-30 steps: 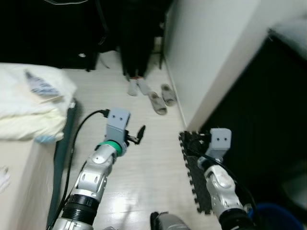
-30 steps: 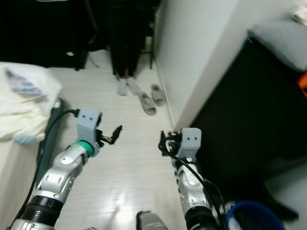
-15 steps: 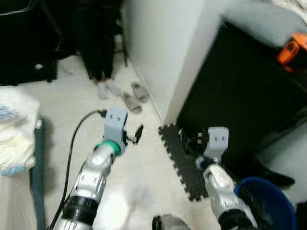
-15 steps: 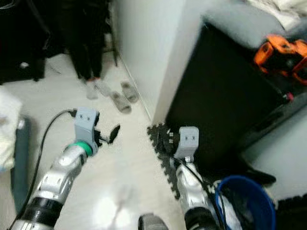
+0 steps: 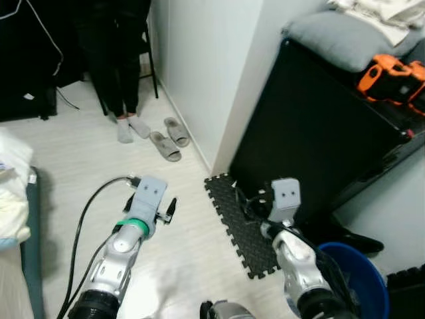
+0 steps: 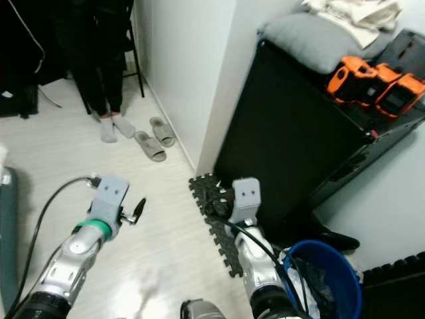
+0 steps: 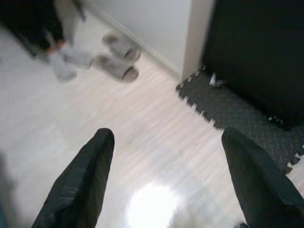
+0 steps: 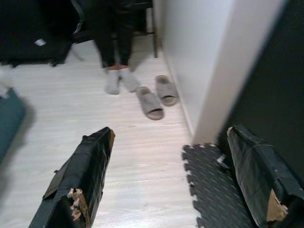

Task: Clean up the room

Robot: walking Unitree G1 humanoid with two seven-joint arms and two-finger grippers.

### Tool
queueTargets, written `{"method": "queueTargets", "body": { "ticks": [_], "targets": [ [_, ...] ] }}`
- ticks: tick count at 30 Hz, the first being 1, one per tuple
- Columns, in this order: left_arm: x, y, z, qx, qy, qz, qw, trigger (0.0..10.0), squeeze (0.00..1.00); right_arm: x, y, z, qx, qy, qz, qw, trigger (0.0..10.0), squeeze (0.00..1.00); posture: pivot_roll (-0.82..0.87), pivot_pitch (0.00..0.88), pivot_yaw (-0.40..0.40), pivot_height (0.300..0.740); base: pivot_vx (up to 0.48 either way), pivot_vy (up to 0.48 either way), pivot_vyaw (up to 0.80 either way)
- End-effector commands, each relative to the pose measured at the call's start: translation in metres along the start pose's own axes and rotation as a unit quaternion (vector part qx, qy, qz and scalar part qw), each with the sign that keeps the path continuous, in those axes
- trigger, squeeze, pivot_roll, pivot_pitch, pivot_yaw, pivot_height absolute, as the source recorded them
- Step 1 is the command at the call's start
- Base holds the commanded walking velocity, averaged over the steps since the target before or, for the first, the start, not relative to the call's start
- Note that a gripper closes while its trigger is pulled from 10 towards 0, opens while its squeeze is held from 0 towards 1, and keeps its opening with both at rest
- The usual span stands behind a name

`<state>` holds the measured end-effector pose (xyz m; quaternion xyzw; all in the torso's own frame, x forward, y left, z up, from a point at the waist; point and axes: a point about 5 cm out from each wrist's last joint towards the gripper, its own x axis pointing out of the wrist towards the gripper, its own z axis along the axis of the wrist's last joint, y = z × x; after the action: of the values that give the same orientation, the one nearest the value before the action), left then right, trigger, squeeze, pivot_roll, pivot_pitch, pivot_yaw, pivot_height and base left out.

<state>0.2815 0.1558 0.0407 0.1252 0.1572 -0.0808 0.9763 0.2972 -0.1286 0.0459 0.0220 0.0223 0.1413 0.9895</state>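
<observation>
Lying ahead of both spread, empty tools (image 7: 166, 185): grey slippers (image 5: 170, 137).

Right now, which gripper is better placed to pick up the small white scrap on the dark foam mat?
Right, probably. The right gripper hangs open beside the dark foam puzzle mat, near the small white scrap. The left gripper, also open, is over bare floor farther away.

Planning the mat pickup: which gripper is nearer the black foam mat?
Right. The right gripper hangs over the black foam mat by the dark cabinet; the left gripper is off to the mat's left, over bare floor. Both are open and empty.
</observation>
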Motion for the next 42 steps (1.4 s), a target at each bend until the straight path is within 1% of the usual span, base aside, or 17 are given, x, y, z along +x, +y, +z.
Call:
{"method": "queueTargets", "body": {
  "ticks": [1, 3, 4, 6, 8, 14, 15, 16, 18, 19, 20, 21, 25, 27, 31, 34, 42],
  "targets": [
    [-0.003, -0.005, -0.011, -0.009, 0.017, -0.005, 1.0, 10.0, 0.0, -0.005, 0.002, -0.015, 0.007, 0.039, 0.007, 0.999, 10.0, 0.0, 0.1, 0.006, -0.077, 0.724, 0.0, 0.0, 0.0],
    [-0.003, -0.006, -0.015, -0.005, 0.023, -0.008, 1.0, 10.0, 0.0, -0.006, 0.003, -0.019, 0.009, 0.049, 0.007, 0.999, 10.0, 0.0, 0.1, 0.006, -0.077, 0.724, 0.0, 0.0, 0.0],
    [-0.003, -0.006, -0.021, 0.012, 0.03, -0.017, 0.999, 10.0, 0.0, -0.009, 0.003, -0.024, 0.008, 0.061, 0.002, 0.998, 10.0, 0.0, 0.09, 0.0, -0.065, 0.724, 0.0, 0.0, 0.0],
    [-0.003, -0.006, -0.021, 0.012, 0.03, -0.017, 0.999, 10.0, 0.0, -0.009, 0.003, -0.024, 0.008, 0.061, 0.002, 0.998, 10.0, 0.0, 0.09, 0.0, -0.065, 0.724, 0.0, 0.0, 0.0],
    [-0.002, -0.007, -0.03, 0.034, 0.039, -0.034, 0.998, 10.0, 0.0, -0.014, -0.001, -0.031, 0.005, 0.075, -0.01, 0.997, 10.0, 0.0, 0.07, 0.0, -0.056, 0.724, 0.0, 0.0, 0.0],
    [0.001, -0.013, -0.037, 0.037, 0.049, -0.049, 0.997, 10.0, 0.0, -0.017, -0.007, -0.035, 0.0, 0.087, -0.019, 0.996, 10.0, 0.0, 0.04, 0.0, -0.048, 0.724, 0.0, 0.0, 0.0],
    [0.002, -0.015, -0.037, 0.035, 0.049, -0.05, 0.997, 10.0, 0.0, -0.018, -0.008, -0.035, -0.002, 0.088, -0.018, 0.996, 10.0, 0.0, 0.04, 0.0, -0.048, 0.724, 0.0, 0.0, 0.0],
    [0.004, -0.019, -0.033, 0.04, 0.041, -0.063, 0.996, 10.0, 0.0, -0.02, -0.01, -0.037, -0.007, 0.093, -0.019, 0.995, 10.0, 0.0, 0.03, 0.0, -0.017, 0.724, 0.0, 0.0, 0.0],
    [0.004, -0.019, -0.033, 0.04, 0.041, -0.063, 0.996, 10.0, 0.0, -0.02, -0.01, -0.037, -0.007, 0.093, -0.019, 0.995, 10.0, 0.0, 0.03, 0.0, -0.017, 0.724, 0.0, 0.0, 0.0],
    [0.006, -0.021, -0.029, 0.047, 0.033, -0.075, 0.995, 10.0, 0.0, -0.022, -0.012, -0.039, -0.006, 0.096, -0.028, 0.995, 10.0, 0.0, 0.03, 0.0, 0.007, 0.724, 0.0, 0.0, 0.0],
    [0.006, -0.021, -0.029, 0.047, 0.033, -0.075, 0.995, 10.0, 0.0, -0.022, -0.012, -0.039, -0.006, 0.096, -0.028, 0.995, 10.0, 0.0, 0.03, 0.0, 0.007, 0.724, 0.0, 0.0, 0.0],
    [0.009, -0.022, -0.021, 0.065, 0.02, -0.098, 0.993, 10.0, 0.0, -0.024, -0.014, -0.04, 0.004, 0.09, -0.056, 0.994, 10.0, 0.0, 0.02, 0.0, 0.056, 0.724, 0.0, 0.0, 0.0],
    [0.01, -0.019, -0.017, 0.076, 0.015, -0.11, 0.991, 10.0, 0.0, -0.024, -0.012, -0.041, 0.014, 0.082, -0.074, 0.994, 10.0, 0.0, 0.01, 0.0, 0.088, 0.724, 0.0, 0.0, 0.0],
    [0.01, -0.019, -0.017, 0.076, 0.015, -0.11, 0.991, 10.0, 0.0, -0.024, -0.012, -0.041, 0.014, 0.082, -0.074, 0.994, 10.0, 0.0, 0.01, 0.0, 0.088, 0.724, 0.0, 0.0, 0.0],
    [0.013, -0.013, -0.014, 0.086, 0.007, -0.113, 0.99, 10.0, 0.0, -0.027, -0.004, -0.045, 0.015, 0.083, -0.077, 0.993, 10.0, 0.0, 0.01, 0.0, 0.091, 0.724, 0.0, 0.0, 0.0],
    [0.015, -0.009, -0.012, 0.083, -0.004, -0.096, 0.992, 10.0, 0.0, -0.026, -0.002, -0.045, 0.01, 0.082, -0.062, 0.995, 10.0, 0.0, 0.03, 0.0, 0.069, 0.724, 0.0, 0.0, 0.0],
    [0.017, -0.01, -0.003, 0.064, -0.025, -0.084, 0.994, 10.0, 0.0, -0.018, -0.001, -0.035, 0.003, 0.064, -0.048, 0.997, 10.0, 0.0, 0.03, 0.0, 0.048, 0.724, 0.0, 0.0, 0.0]
  ]
}}
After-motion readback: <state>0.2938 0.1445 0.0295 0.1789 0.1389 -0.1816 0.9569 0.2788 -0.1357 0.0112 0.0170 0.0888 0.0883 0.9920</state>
